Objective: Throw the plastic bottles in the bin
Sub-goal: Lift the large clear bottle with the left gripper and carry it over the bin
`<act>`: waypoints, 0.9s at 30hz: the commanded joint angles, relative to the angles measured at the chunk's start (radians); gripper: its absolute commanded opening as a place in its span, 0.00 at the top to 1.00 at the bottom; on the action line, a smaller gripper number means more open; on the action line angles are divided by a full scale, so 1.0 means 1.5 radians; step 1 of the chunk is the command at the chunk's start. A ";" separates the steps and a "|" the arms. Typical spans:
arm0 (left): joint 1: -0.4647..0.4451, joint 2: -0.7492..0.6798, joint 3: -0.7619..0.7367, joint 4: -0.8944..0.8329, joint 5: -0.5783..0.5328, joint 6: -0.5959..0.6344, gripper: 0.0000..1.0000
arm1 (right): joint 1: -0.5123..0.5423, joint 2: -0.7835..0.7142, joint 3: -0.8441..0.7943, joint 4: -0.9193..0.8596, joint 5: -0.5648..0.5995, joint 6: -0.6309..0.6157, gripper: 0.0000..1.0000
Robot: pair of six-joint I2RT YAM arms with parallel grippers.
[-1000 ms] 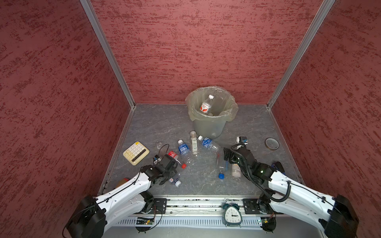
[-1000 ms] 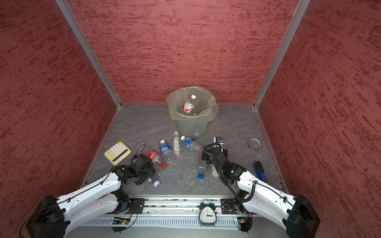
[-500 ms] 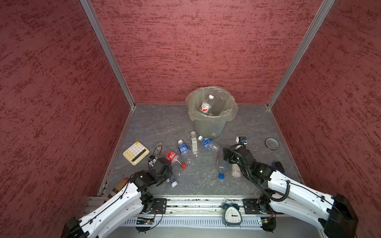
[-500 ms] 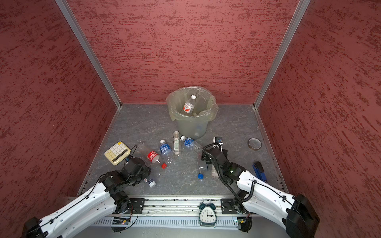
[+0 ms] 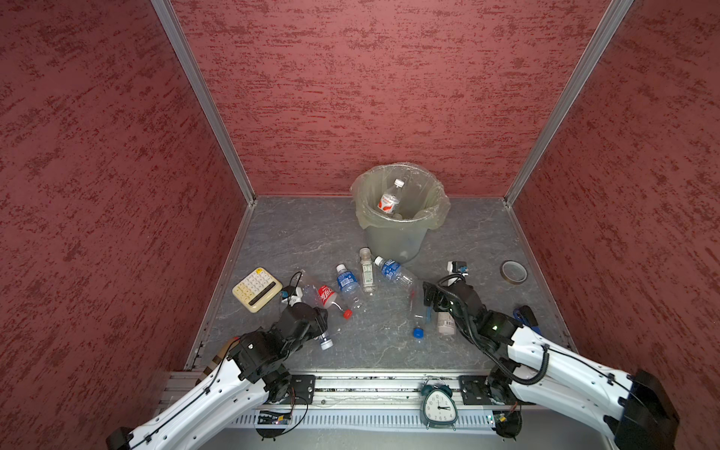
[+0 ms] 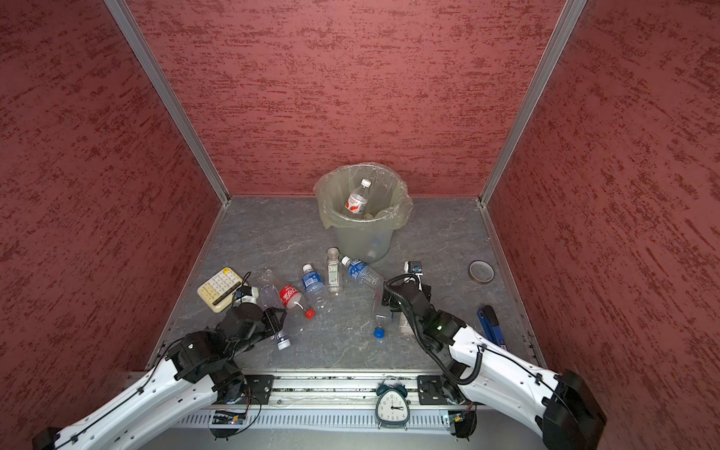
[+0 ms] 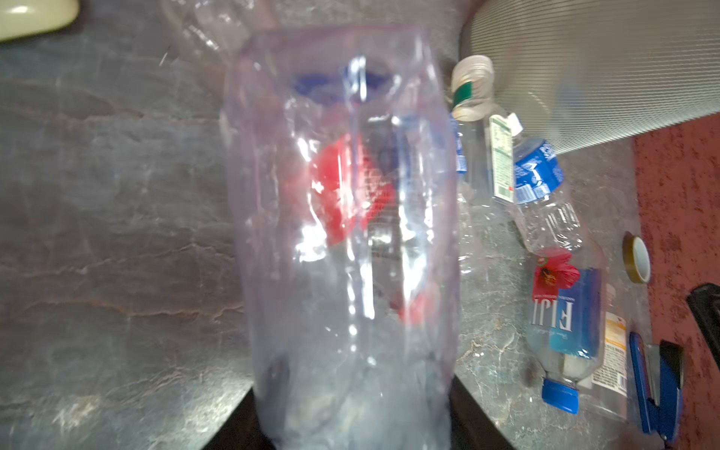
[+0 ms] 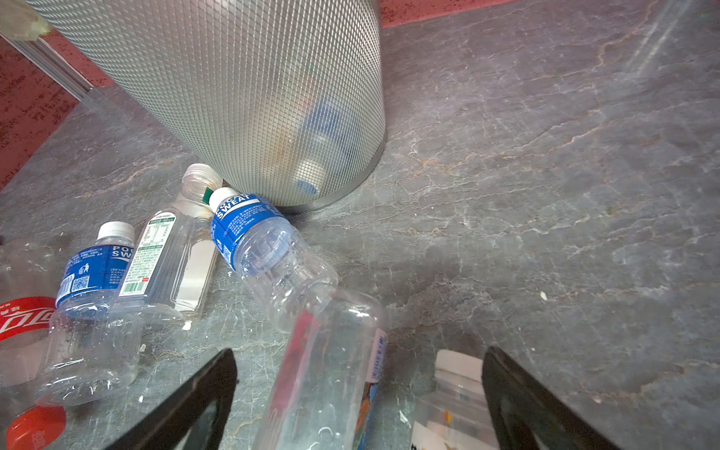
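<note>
Left wrist view: left gripper (image 7: 350, 424) clamped on clear bottle (image 7: 343, 233).
Right gripper (image 8: 360, 356) fingers apart above blue-capped bottle (image 8: 327, 389) near the bin (image 8: 233, 97); bare floor (image 8: 545, 195) beside bin.

Bottles (image 5: 348, 282) lie before the bin (image 5: 393, 241), calculator (image 5: 257, 289) to their left, tape roll (image 5: 513, 272) right

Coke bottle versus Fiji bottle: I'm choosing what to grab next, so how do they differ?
The Coke bottle has a red label and red cap; the Fiji bottle has a blue label and blue cap. The Coke bottle lies on the left, near the calculator; the Fiji bottle lies right of centre, below the open right end effector. Both are clear, lying on their sides outside the bin.
</note>
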 commanded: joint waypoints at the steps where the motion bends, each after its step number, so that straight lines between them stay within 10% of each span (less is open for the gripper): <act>1: -0.009 -0.005 0.028 0.065 -0.003 0.108 0.45 | 0.005 -0.019 -0.017 0.025 0.003 -0.001 0.01; 27: -0.059 0.108 0.208 0.251 0.012 0.343 0.44 | 0.005 -0.048 -0.033 0.040 0.004 -0.013 0.01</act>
